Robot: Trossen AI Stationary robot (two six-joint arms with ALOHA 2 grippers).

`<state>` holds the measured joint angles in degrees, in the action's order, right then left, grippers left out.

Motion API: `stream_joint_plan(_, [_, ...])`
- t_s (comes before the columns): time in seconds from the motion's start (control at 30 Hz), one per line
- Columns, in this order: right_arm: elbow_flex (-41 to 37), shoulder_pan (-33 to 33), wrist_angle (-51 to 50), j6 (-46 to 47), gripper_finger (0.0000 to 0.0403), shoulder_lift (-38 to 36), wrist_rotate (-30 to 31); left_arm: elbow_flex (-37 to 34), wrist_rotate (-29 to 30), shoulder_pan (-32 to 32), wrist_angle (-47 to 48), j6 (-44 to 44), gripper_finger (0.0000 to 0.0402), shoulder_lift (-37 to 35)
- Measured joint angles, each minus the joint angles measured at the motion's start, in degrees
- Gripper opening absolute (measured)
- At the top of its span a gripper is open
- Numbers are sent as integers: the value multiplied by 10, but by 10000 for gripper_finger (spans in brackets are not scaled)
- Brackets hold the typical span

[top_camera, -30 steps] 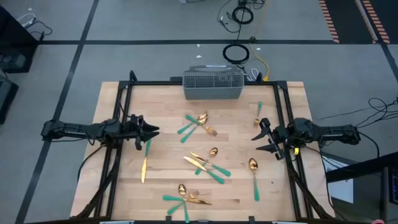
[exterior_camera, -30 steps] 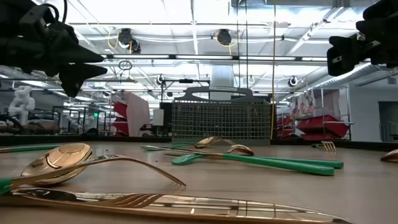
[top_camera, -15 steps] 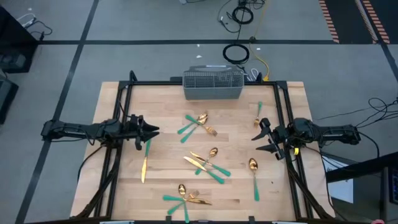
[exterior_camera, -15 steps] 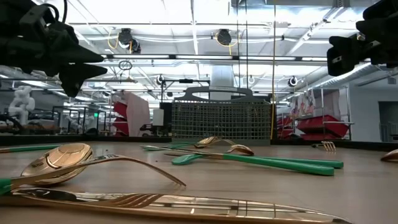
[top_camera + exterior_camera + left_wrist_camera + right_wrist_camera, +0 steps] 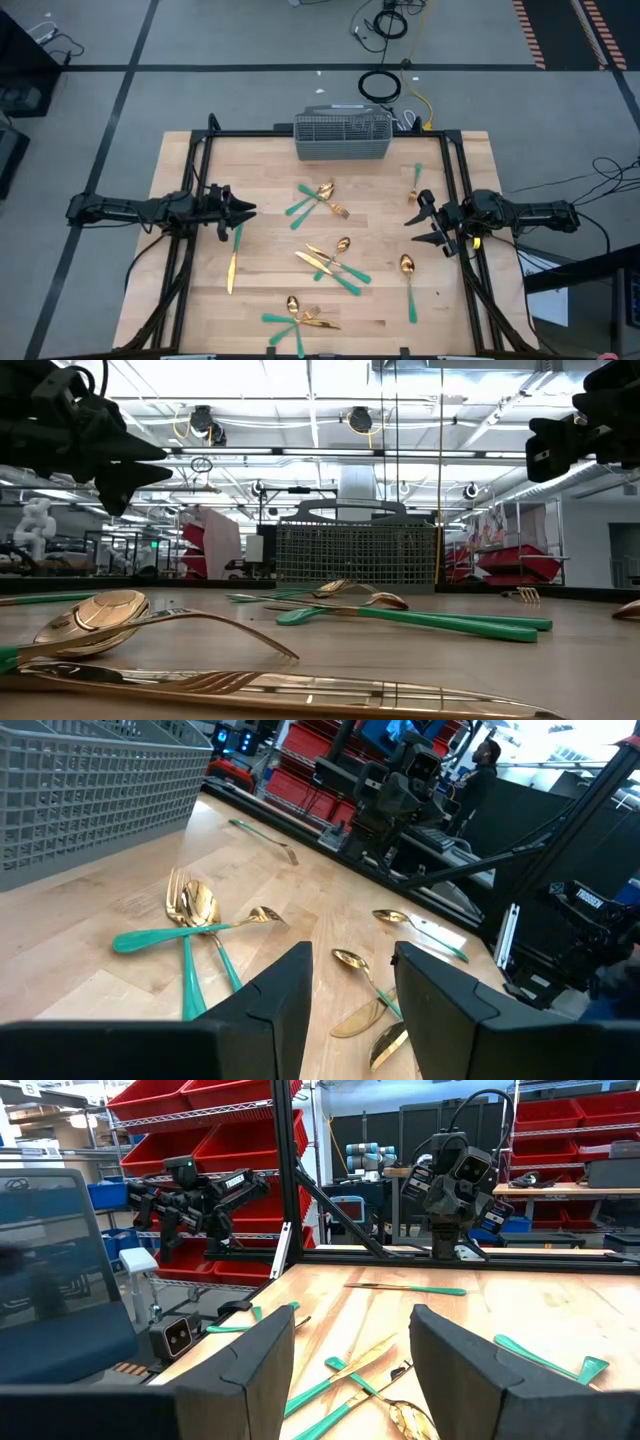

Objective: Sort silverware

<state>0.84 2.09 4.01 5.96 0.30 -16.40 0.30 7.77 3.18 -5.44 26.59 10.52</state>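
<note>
Silverware with gold heads and teal handles lies scattered flat on the wooden table: a cluster point(image 5: 318, 200) at the middle, another point(image 5: 335, 262) nearer, and a third point(image 5: 298, 318) by the near edge. A knife point(image 5: 233, 262) lies just near-side of my left gripper point(image 5: 248, 212). A spoon point(image 5: 408, 280) and a fork point(image 5: 415, 180) lie by my right gripper point(image 5: 412, 228). Both grippers hover open above the table, level and pointing inward, with nothing between the fingers. A grey wire-mesh caddy point(image 5: 343, 137) stands at the far edge.
A black frame point(image 5: 200, 150) runs along the table's left, far and right sides. Cables point(image 5: 380, 85) lie on the floor beyond the caddy. Bare wood shows at the near left point(image 5: 200, 310) and near right point(image 5: 445, 310).
</note>
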Motion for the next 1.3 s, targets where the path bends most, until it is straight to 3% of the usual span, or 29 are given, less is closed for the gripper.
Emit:
stream_joint_plan(0.2, [0, 0, 43, 20, 187, 1, 28, 0, 0, 0, 0, 0, 148, 0])
stream_joint_plan(0.43, [0, 0, 126, 153, 187, 1, 69, 0, 0, 0, 0, 0, 148, 0])
stream_joint_plan(0.63, [0, 0, 191, 318, 187, 1, 145, 0, 2, 0, -9, 0, 148, 0])
stream_joint_plan(0.87, [0, 0, 185, 315, 187, 1, 239, 0, 19, 0, -50, -5, 148, 0])
stream_joint_plan(1.1, [0, 0, 140, 310, 187, 1, 336, 0, 111, -1, -80, -5, 148, 0])
stream_joint_plan(1.2, [0, 0, 122, 326, 187, 2, 345, 0, 133, -1, -88, -5, 148, 1])
stream_joint_plan(1.3, [0, 0, 125, 326, 187, 2, 353, 0, 235, -2, -123, -22, 148, 2])
